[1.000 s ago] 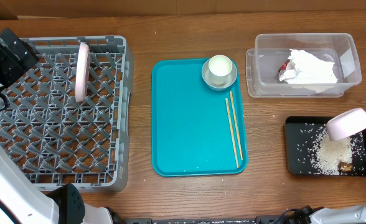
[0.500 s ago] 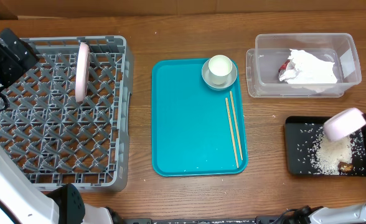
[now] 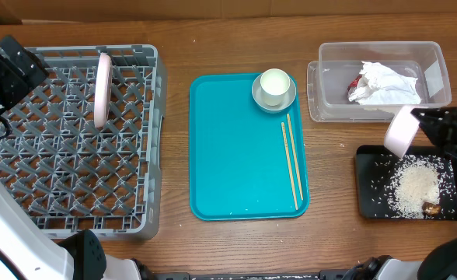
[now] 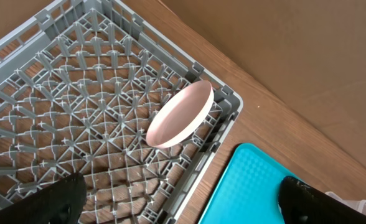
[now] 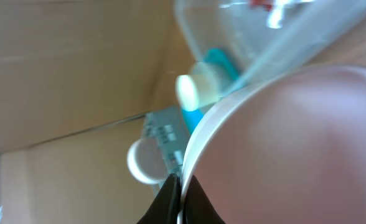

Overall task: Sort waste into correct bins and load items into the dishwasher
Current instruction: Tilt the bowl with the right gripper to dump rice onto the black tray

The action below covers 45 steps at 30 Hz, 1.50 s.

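r gripper (image 3: 429,124) clenched on the small bowl (image 3: 400,130), tipped sideways over the black tray (image 3: 366,204)'s upper-left corner; rice (image 3: 415,185) lies in the tray. grip prob on the rim only, so hold firm, lift clear before crossing to the dish rack (image 3: 152,140) far left of tray; l gripper (image 4: 183,205) spread open

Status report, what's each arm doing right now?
Left tool open, empty, over the dish rack. Right tool shut on the small bowl, tipped at edge of black tray. Rice in tray. Nothing visibly in the way.
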Available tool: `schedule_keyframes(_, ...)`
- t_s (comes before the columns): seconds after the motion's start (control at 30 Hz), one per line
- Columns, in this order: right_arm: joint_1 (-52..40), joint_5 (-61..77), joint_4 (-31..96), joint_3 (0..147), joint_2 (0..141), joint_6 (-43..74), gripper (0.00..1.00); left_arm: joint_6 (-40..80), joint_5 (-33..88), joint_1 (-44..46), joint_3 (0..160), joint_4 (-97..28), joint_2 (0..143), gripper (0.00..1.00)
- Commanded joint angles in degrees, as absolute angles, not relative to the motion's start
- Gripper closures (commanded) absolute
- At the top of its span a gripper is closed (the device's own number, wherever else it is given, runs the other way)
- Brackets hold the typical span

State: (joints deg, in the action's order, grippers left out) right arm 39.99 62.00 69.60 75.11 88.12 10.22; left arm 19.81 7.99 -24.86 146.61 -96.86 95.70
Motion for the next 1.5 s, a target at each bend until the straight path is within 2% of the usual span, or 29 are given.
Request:
schedule_keyframes(0.0,38.6,46.0,68.6,76.1,87.0,21.3,0.96,20.8,8.4,-25.1,146.3,-96.8,96.0,0.00)
schedule_keyframes(0.13,41.9,54.3,68.6,76.1,90.0,21.7,0.96,20.8,8.4,-25.1,146.3,-96.8,96.0,0.00)
schedule_keyframes(0.3,45.7,67.3,75.1,76.1,96.1,11.9,0.96,20.8,8.4,-25.1,146.3,-96.8,96.0,0.00)
schedule_keyframes(0.47,46.9,75.0,84.4,76.0,104.2,4.5,0.97,20.8,8.4,-25.1,146.3,-96.8,96.0,0.00)
schedule_keyframes(0.6,47.8,80.9,94.5,76.0,107.9,-6.5,0.96,20.8,8.4,-25.1,146.3,-96.8,96.0,0.00)
schedule_keyframes(0.83,50.3,80.9,97.2,75.9,108.4,-6.6,0.97,20.8,8.4,-25.1,146.3,-96.8,96.0,0.00)
schedule_keyframes(1.0,52.2,81.8,94.4,75.4,109.1,-1.3,0.97,20.8,8.4,-25.1,146.3,-96.8,96.0,0.00)
schedule_keyframes(1.47,54.9,84.8,97.2,74.0,107.3,-3.1,0.96,20.8,8.4,-25.1,146.3,-96.8,96.0,0.00)
